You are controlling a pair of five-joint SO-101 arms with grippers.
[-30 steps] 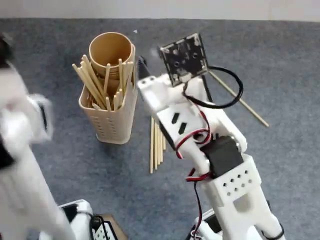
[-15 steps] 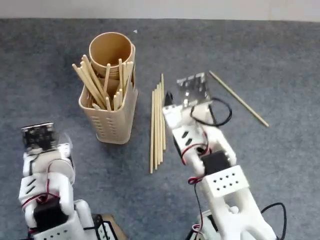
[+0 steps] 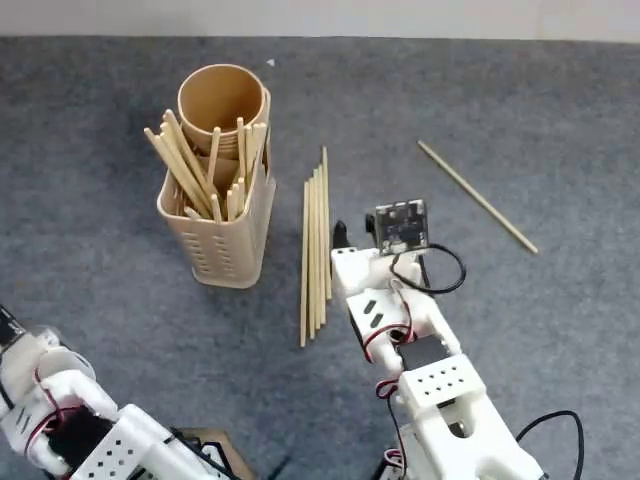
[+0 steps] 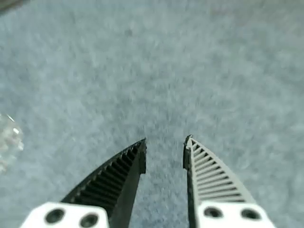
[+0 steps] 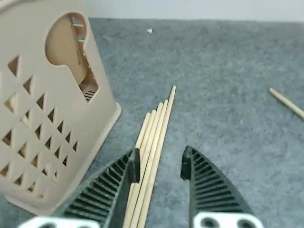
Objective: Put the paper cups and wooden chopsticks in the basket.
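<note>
The right end effector (image 5: 159,164) has its two ribbed fingers parted with a clear gap and nothing between them. In the high view it sits low over the tabletop (image 3: 560,120), pointing toward 12 o'clock. A loose bundle of wooden chopsticks (image 3: 315,250) lies flat just beside it at 9 o'clock, the sticks side by side and running from 12 to 6. The right wrist view shows the bundle's near ends passing by the inner edge of one finger; I cannot tell whether they touch.

The basket (image 3: 225,235) stands upright at 10 o'clock from that end effector, just past the bundle. It holds a paper cup (image 3: 222,100) at its far end and a sheaf of tilted chopsticks (image 3: 190,165) in front of the cup. A single chopstick (image 3: 478,197) lies alone at 2 o'clock, well apart and set on a diagonal.

The left end effector (image 4: 165,142) is also parted and empty, over bare surface. Its arm (image 3: 50,420) sits at the 7 o'clock corner of the high view.

The tabletop is covered in grey, carpet-like fabric. A pale strip of wall (image 3: 320,18) runs along its 12 o'clock edge.
</note>
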